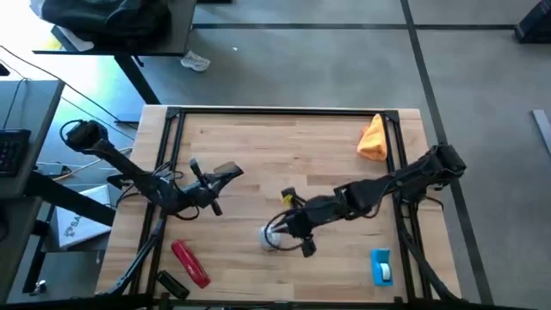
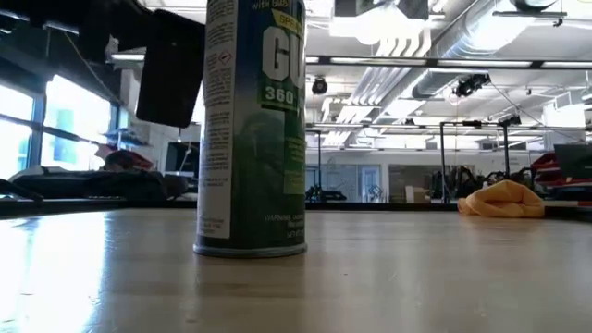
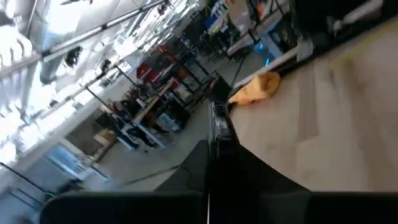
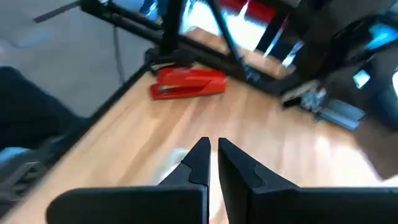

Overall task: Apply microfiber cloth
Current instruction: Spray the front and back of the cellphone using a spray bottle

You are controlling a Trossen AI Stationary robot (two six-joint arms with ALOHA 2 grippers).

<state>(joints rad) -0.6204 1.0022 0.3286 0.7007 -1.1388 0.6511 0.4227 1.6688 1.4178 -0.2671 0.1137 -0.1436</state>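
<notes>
Lying bunched near the far right corner of the desk (image 1: 293, 155), the microfiber cloth (image 1: 373, 139) is being left untouched, well apart from both arms. Its soft orange fabric is heaped into a loose mound with yellowish folds, which suggests it will be deformed easily and is best pinched at a raised ridge.

The right gripper (image 4: 212, 151) is being held low over the near middle of the desk, its two dark fingers drawn almost together with only a thin gap and nothing held between them. It is being kept just beside an upright spray can (image 2: 252, 125), a smooth green printed cylinder, so that arm is judged to be busy at the can, not at the cloth.

The left gripper (image 1: 225, 173) is being held above the desk's left side; whether it is open or closed cannot be told.

A glossy red oblong object (image 1: 190, 262) is being left near the front left edge, and a blue-and-white item (image 1: 381, 266) near the front right. The desk is made of pale, smooth wooden planks.
</notes>
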